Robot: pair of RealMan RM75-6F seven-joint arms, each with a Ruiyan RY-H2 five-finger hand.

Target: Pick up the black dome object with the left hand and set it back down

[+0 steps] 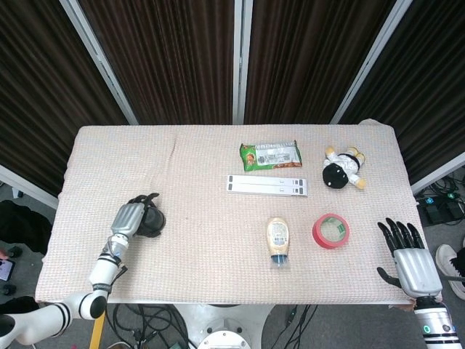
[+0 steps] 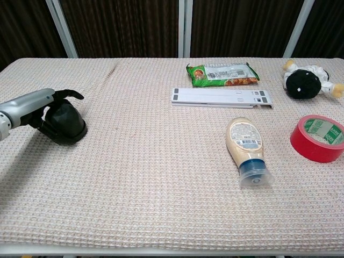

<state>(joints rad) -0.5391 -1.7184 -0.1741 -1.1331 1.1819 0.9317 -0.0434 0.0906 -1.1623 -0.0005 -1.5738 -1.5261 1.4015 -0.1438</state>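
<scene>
The black dome object (image 2: 66, 122) sits near the table's left edge and shows in both views (image 1: 152, 221). My left hand (image 2: 33, 106) reaches in from the left, its dark fingers curled over the top and around the sides of the dome, gripping it. The dome looks slightly tipped, with its base close to the cloth; I cannot tell whether it has left the cloth. My right hand (image 1: 407, 256) rests at the table's front right corner with fingers spread, holding nothing. It is seen only in the head view.
On the beige woven cloth (image 2: 150, 172) lie a mayonnaise bottle (image 2: 246, 146), a red tape roll (image 2: 319, 137), a white flat bar (image 2: 221, 97), a green snack packet (image 2: 222, 73) and a plush toy (image 2: 304, 80), all right of centre.
</scene>
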